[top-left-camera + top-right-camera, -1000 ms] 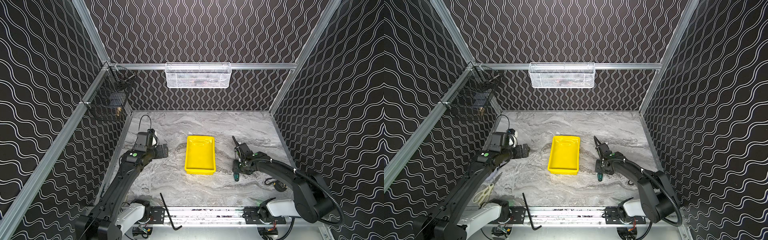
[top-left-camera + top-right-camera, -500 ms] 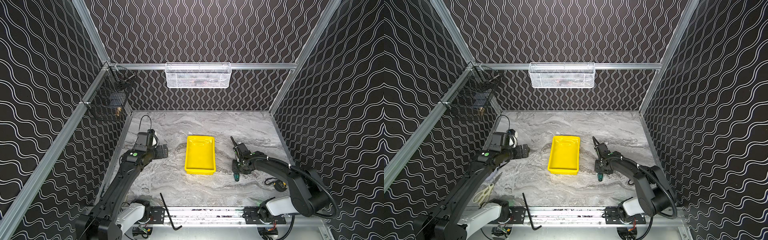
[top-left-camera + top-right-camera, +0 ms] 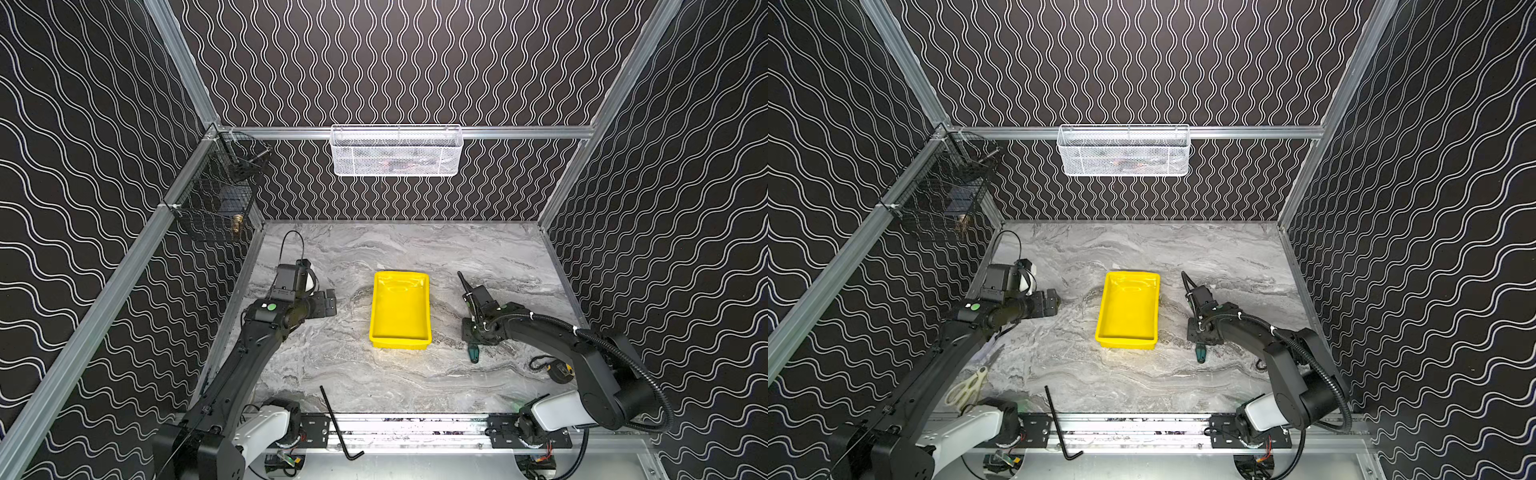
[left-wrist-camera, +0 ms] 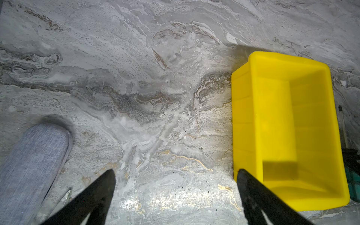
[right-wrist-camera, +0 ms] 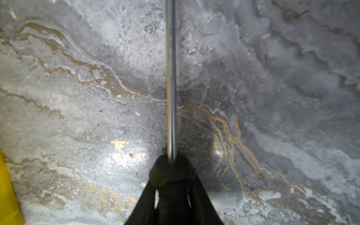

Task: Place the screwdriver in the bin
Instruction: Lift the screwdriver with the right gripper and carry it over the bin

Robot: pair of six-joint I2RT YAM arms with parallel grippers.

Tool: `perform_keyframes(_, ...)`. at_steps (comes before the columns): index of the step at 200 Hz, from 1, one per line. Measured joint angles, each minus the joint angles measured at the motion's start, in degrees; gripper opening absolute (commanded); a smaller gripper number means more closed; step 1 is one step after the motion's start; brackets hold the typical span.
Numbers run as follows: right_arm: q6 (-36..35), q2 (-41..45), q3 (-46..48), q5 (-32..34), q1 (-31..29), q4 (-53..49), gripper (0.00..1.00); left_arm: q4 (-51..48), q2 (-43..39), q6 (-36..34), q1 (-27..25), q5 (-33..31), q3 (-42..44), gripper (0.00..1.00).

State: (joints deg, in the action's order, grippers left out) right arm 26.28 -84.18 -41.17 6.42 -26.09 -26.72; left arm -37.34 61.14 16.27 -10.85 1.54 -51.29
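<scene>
The screwdriver (image 3: 473, 354) lies right of the yellow bin (image 3: 401, 343), its teal handle end toward the front and its thin shaft pointing to the back. My right gripper (image 3: 471, 332) is shut on its black handle collar; in the right wrist view the shaft (image 5: 171, 78) runs straight out from the closed gripper (image 5: 171, 171). Both top views show the same grip on the screwdriver (image 3: 1201, 354). The bin (image 3: 1127, 343) has nothing in it. My left gripper (image 3: 328, 301) hovers left of the bin, open and empty (image 4: 175, 175), with the bin's rim (image 4: 241, 97) beside one finger.
A long black hex key (image 3: 336, 424) lies at the front edge. Scissors (image 3: 967, 386) lie under the left arm, and a grey fabric pouch (image 4: 33, 165) lies nearby. A small yellow-black item (image 3: 557, 370) sits front right. A white mesh basket (image 3: 397, 151) and a black wire basket (image 3: 216, 203) hang on the walls.
My right gripper's jaws have closed onto the screwdriver's handle. The left arm has not moved.
</scene>
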Motion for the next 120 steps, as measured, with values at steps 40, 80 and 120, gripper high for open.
perform_keyframes(40, -0.22, 1.05, 0.31, -0.63, -0.11, 0.02, 0.14, -0.04, 0.42, 0.0, 0.0, -0.37, 0.0, 0.99)
perform_keyframes(80, -0.46, 2.69, 0.31, -0.74, -0.11, 0.07, 0.13, -0.2, 1.03, 0.0, 0.0, -0.85, 0.0, 0.99)
perform_keyframes(120, -0.85, 5.11, 0.42, -0.68, -0.11, 0.11, 0.11, -0.46, 1.84, 0.0, 0.0, -1.25, -0.13, 0.99)
